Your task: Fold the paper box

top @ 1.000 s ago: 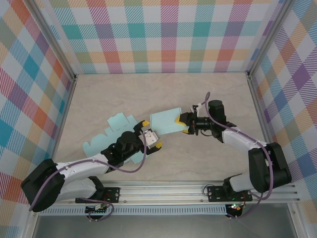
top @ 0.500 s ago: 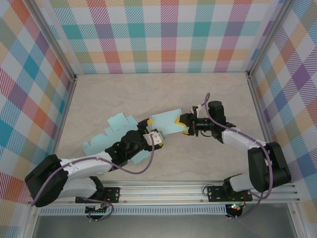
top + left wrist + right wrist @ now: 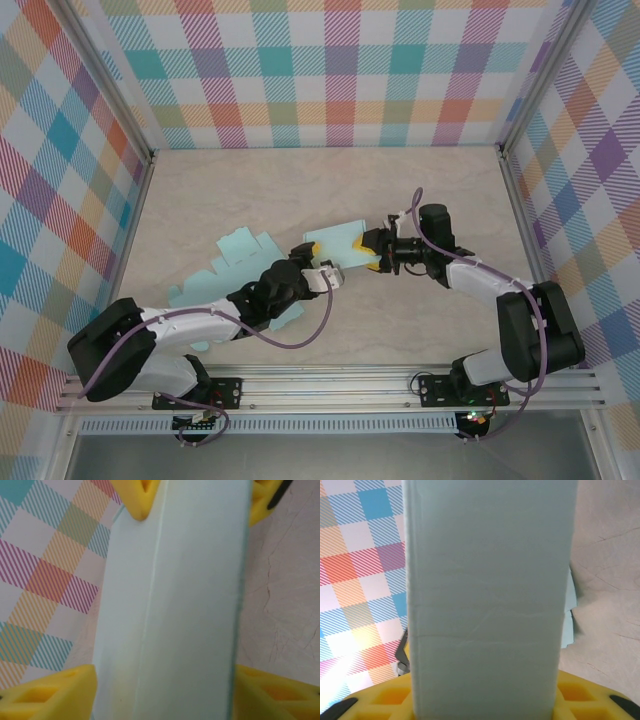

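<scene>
The paper box (image 3: 335, 249) is a pale blue, partly folded sleeve held just above the table's middle. My right gripper (image 3: 368, 252) is shut on its right end; in the right wrist view the box (image 3: 485, 595) rises from between the yellow fingers (image 3: 385, 700) of that gripper (image 3: 482, 707). My left gripper (image 3: 318, 266) is at the box's left end. In the left wrist view the box (image 3: 175, 610) spans most of the gap of the left gripper (image 3: 165, 695), and both yellow pads (image 3: 50, 695) are closing on its edges. The right gripper's fingertips (image 3: 140, 497) show at the far end.
A flat pale blue cut-out sheet (image 3: 228, 262) with tabbed edges lies on the table left of the box, partly under my left arm. Its edge (image 3: 570, 610) shows past the box. Checked walls (image 3: 340, 70) enclose the beige table (image 3: 300, 190) on three sides.
My left gripper has reached to the right onto the box's left end, and its jaws have narrowed around the box. The right gripper has kept its hold almost unmoved.
</scene>
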Tool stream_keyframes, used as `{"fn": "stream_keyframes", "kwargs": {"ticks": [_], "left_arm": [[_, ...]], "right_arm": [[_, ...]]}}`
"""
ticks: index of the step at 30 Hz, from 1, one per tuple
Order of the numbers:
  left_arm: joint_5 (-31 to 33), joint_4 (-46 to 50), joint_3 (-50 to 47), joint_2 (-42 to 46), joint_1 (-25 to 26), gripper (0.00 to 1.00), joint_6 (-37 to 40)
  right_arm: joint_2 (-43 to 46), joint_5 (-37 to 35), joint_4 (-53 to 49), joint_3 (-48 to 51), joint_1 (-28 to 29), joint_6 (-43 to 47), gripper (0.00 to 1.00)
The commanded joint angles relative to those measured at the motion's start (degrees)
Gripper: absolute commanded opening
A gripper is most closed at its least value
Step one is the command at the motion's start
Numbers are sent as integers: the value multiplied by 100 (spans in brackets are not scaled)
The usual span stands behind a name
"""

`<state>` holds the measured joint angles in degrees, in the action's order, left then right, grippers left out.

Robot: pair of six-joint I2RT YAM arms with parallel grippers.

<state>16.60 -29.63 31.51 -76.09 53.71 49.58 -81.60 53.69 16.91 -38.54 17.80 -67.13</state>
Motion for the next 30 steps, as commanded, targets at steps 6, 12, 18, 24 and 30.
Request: {"fn": "stream_keyframes", "kwargs": {"ticks": [6,12,18,24,30], "left_arm": [[88,664,329,219,52,44,-37],[-115,1470,479,458,52,42,-80],[-398,2828,907,650,7,31,-335],[-1240,4429,1550,568,-304,30,-695],[-1765,5794,2379,-111,-672,30,-944]], "right_arm": [[-111,150,132,119,22,5,44],[130,-16,-130,111,6,283,58],[893,-678,-911,56,-131,823,74],[1860,-1706,-2274,-175,-242,1647,81],[2577,-2697,-3399,-471,-255,2469,79]]}}
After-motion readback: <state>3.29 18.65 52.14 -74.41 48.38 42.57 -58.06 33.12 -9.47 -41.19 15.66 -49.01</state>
